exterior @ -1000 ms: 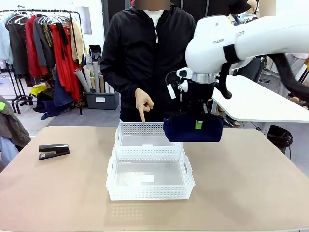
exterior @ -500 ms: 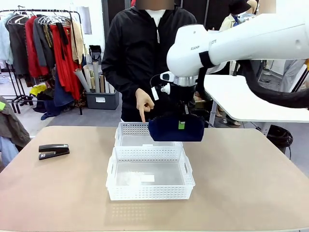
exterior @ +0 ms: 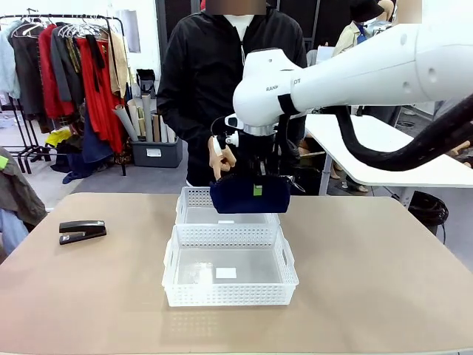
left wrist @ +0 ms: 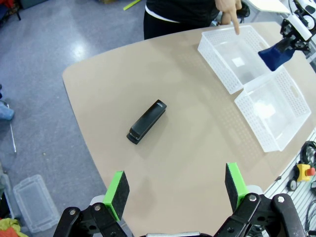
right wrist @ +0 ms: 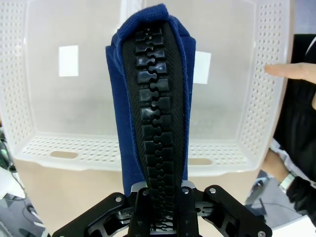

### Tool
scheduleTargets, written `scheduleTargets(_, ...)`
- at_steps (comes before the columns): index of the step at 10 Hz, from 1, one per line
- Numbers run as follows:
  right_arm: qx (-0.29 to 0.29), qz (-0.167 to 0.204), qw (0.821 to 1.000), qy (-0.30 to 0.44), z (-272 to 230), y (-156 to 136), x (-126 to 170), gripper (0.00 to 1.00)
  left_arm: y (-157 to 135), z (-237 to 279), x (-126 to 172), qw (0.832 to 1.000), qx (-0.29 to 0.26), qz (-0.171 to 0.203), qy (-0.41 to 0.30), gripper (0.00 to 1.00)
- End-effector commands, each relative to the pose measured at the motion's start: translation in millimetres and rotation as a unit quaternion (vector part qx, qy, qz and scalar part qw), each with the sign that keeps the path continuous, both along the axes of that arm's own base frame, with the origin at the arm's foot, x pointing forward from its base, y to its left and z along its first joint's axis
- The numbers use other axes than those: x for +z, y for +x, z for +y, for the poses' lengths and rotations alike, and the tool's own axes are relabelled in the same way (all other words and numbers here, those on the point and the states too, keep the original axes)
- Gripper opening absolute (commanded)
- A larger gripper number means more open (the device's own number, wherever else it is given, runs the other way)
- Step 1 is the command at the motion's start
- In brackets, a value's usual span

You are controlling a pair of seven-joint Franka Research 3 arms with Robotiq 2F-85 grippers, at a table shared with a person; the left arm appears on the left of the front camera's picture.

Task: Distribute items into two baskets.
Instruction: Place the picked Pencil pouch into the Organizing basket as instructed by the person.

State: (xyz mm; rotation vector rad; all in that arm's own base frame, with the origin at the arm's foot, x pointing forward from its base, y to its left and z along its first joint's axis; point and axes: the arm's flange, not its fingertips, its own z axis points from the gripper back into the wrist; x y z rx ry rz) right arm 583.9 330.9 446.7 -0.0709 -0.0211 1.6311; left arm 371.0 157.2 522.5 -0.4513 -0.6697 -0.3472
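Note:
My right gripper point(exterior: 255, 186) is shut on the navy pouch point(exterior: 250, 196) and holds it in the air over the far basket point(exterior: 194, 195). In the right wrist view the pouch point(right wrist: 153, 98) hangs zipper-up from the shut gripper point(right wrist: 160, 197), with the far basket point(right wrist: 261, 98) and near basket point(right wrist: 19, 98) below it. The near basket point(exterior: 222, 235) has nothing in it. The black stapler point(exterior: 82, 231) lies at the table's left. Well above the table and the stapler point(left wrist: 146, 122), my left gripper point(left wrist: 175, 190) is open and holds nothing.
A person in a black jacket stands at the far side, one hand point(exterior: 222, 159) pointing down at the far basket, close beside my right gripper. The finger point(right wrist: 291, 71) shows by the basket's wall. Bare tabletop point(exterior: 384, 281) lies right of the baskets.
My right arm has carried the pouch leftward, from beyond the baskets' right side to above the far basket. The person's pointing hand is now right beside the gripper.

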Motion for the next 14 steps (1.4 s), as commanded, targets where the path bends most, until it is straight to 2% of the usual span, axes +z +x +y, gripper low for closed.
scheduleTargets(1, -0.007, -0.021, 1.000, -0.012, 15.3, 18.7, -0.6, 0.00, 0.3, 1.1, -0.3, 1.000, -0.006, -0.007, -0.006, 1.00)
scheduleTargets(4, -0.022, -0.042, 0.999, -0.008, 32.8, 35.2, -9.0, 0.00, 0.3, 1.1, -0.3, 1.000, -0.006, -0.007, -0.006, 1.00)
scheduleTargets(7, -0.040, -0.044, 0.998, 0.006, 42.0, 44.6, -21.4, 0.00, 0.3, 1.1, -0.3, 1.000, -0.006, -0.007, -0.006, 1.00)
scheduleTargets(11, -0.056, -0.058, 0.997, 0.016, 49.7, 53.7, -55.7, 0.00, 0.3, 1.1, -0.3, 1.000, -0.006, -0.007, -0.006, 1.00)
scheduleTargets(14, -0.063, -0.051, 0.996, 0.025, 48.5, 54.7, -75.9, 0.00, 0.3, 1.1, -0.3, 1.000, -0.006, -0.007, -0.006, 1.00)
